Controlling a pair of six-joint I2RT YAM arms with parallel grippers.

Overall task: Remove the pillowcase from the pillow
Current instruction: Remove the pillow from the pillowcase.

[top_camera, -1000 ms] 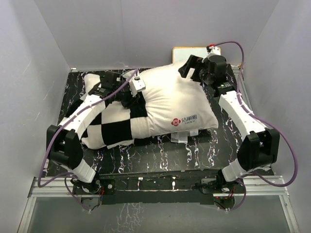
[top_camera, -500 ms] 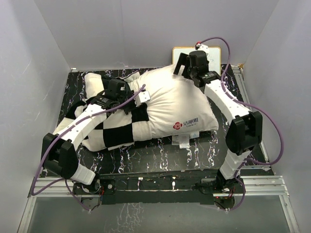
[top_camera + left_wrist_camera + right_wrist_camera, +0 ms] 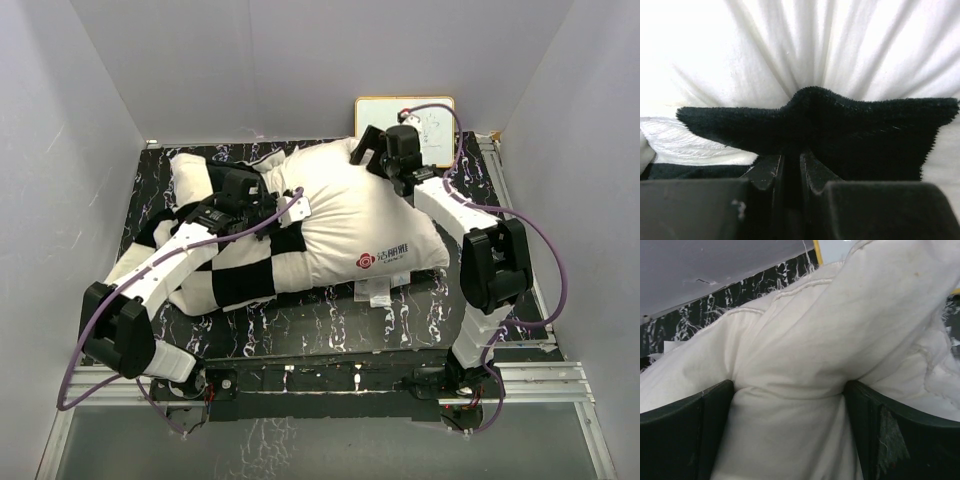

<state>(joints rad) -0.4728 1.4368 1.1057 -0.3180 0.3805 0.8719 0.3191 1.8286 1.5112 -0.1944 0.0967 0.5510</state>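
Left claw [image 3: 791, 156], fingers pressed together on a ridge of black plush, pinches the hem of the pillowcase [image 3: 850, 135] where it bunches against gathered white cloth, a grip that looks set for dragging the cover toward the robot's left. Opposite, the right claw [image 3: 790, 410] is closing on a far corner of the pillow [image 3: 805, 340], white stuffing bulging between its two dark fingers [image 3: 685, 432], apparently to anchor the cushion against that pull. From above, the pillow lies across the black marbled tabletop [image 3: 330, 320], its right half bare with a red logo [image 3: 383, 256] facing up and sewn tags at its near edge, while the checkered cover wraps the left end under the left arm. By this reading the case is roughly half off, and the two arms are stationed at opposite ends so that one holds while the other strips.
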